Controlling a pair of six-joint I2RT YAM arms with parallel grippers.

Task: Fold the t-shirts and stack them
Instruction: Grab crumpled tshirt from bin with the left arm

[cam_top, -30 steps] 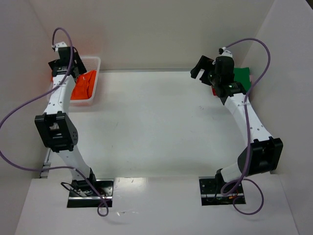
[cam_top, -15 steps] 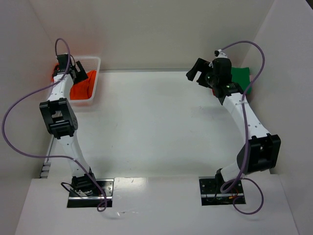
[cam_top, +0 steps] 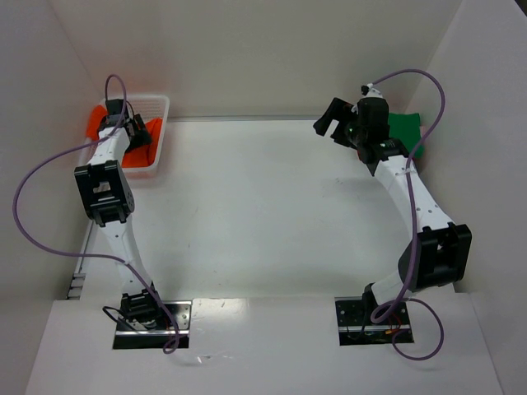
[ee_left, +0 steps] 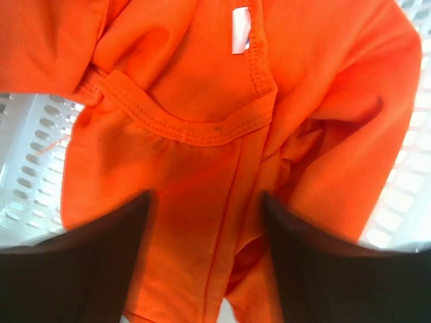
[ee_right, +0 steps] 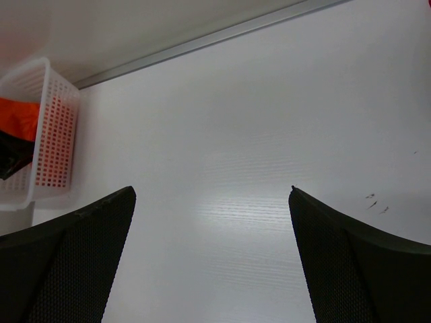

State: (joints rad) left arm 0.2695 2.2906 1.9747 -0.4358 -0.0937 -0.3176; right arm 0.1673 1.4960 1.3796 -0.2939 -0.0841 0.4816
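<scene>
A bright orange t-shirt point(ee_left: 202, 101) lies crumpled in the white mesh basket point(cam_top: 158, 104) at the table's far left; its collar and white label point(ee_left: 240, 30) show. My left gripper point(ee_left: 205, 202) is down in the basket, its jaws apart on either side of a ridge of the orange cloth. In the top view the left gripper point(cam_top: 136, 130) covers part of the orange t-shirt point(cam_top: 153, 140). A folded green t-shirt point(cam_top: 405, 132) lies at the far right, partly behind my right arm. My right gripper point(cam_top: 329, 123) hangs open above the table with nothing between its fingers.
White walls close the table in at the back and on both sides. In the right wrist view the basket point(ee_right: 54, 134) stands far left against the back wall, with orange cloth point(ee_right: 17, 114) in it. A few small dark specks point(ee_right: 377, 202) mark the table.
My left arm has reached further into the basket, down onto the orange t-shirt. The right gripper shifted slightly left a second ago and has held still since.
</scene>
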